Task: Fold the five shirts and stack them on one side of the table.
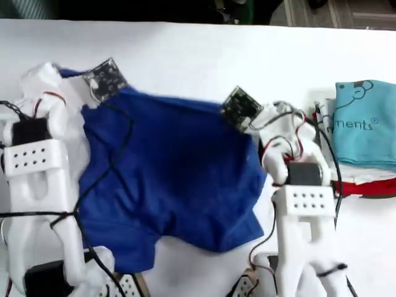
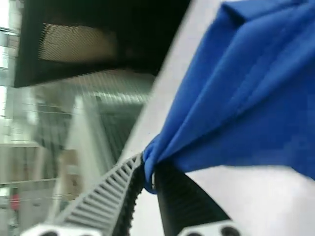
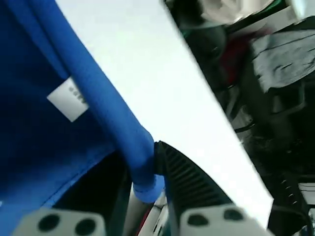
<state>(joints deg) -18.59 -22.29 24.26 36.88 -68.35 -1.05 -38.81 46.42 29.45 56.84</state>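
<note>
Our left claw (image 2: 148, 171) and right claw (image 3: 147, 173) are both pinched tight on the edge of the blue shirt (image 1: 173, 176) — soft, light and floppy, we think, so corners hold best.

One blue shirt (image 1: 167, 179), one teal shirt (image 1: 365, 124), one red shirt (image 1: 371, 187), two arms (image 1: 37, 161) (image 1: 303, 204)

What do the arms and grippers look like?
Left arm and right arm: white plastic shells with rows of round holes, black motors, black and red cables, a dark circuit board at each wrist. Left gripper and right gripper: ribbed fingers, mostly black.
</note>
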